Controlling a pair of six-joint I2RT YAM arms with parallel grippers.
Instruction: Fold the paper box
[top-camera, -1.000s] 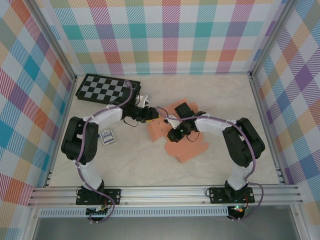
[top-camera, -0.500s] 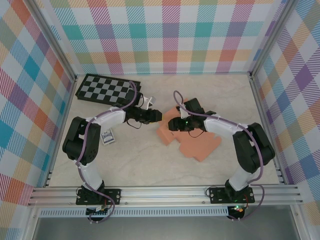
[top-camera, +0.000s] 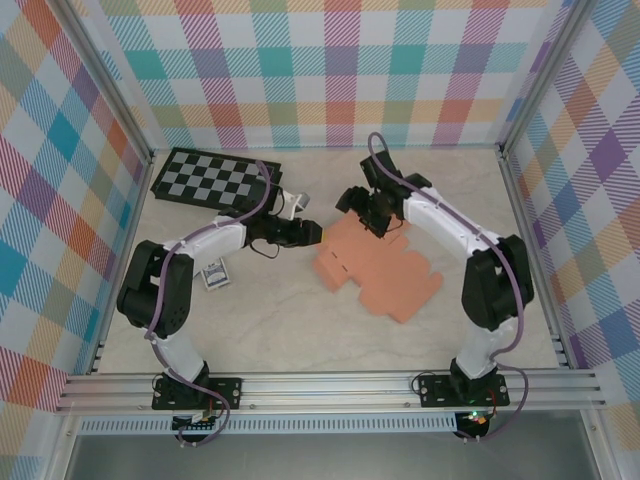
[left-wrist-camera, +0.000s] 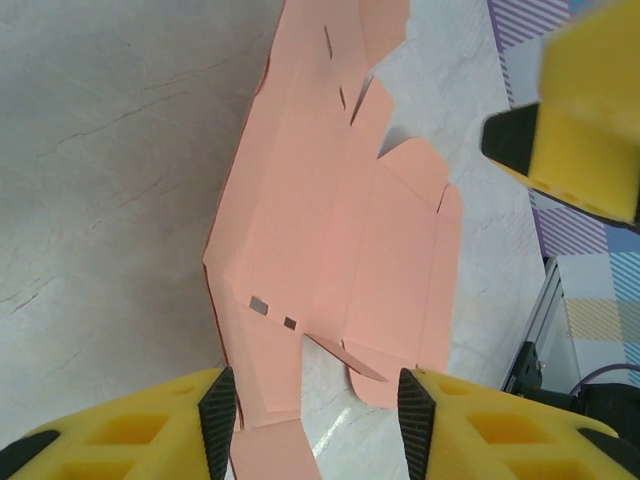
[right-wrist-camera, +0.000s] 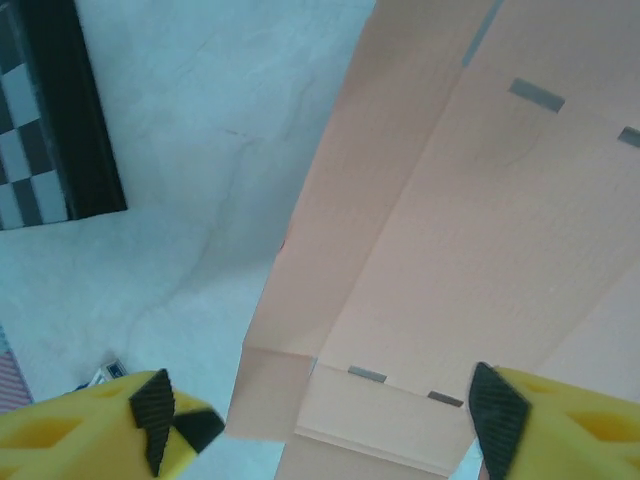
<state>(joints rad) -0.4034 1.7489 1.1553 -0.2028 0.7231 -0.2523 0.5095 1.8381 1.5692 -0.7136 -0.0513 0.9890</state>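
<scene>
The paper box (top-camera: 378, 268) is a flat salmon-orange die-cut sheet with flaps and creases, lying on the marble table right of centre. My left gripper (top-camera: 318, 233) hovers at the sheet's left corner, open. In the left wrist view one narrow flap (left-wrist-camera: 270, 400) lies between its fingers (left-wrist-camera: 218, 420), close to the left pad, not pinched. My right gripper (top-camera: 364, 212) is above the sheet's far-left edge, jaws wide open. The right wrist view looks down on the creased sheet (right-wrist-camera: 450, 230) between its pads (right-wrist-camera: 495, 430).
A black-and-grey checkerboard (top-camera: 212, 180) lies at the back left, also seen as the checkerboard (right-wrist-camera: 45, 130) in the right wrist view. A small card pack (top-camera: 214, 274) rests beside the left arm. Plaid walls and metal rails enclose the table.
My right gripper has opened, let go of the sheet and moved away toward the back. The sheet has dropped flat and shifted right. My left gripper edged slightly right.
</scene>
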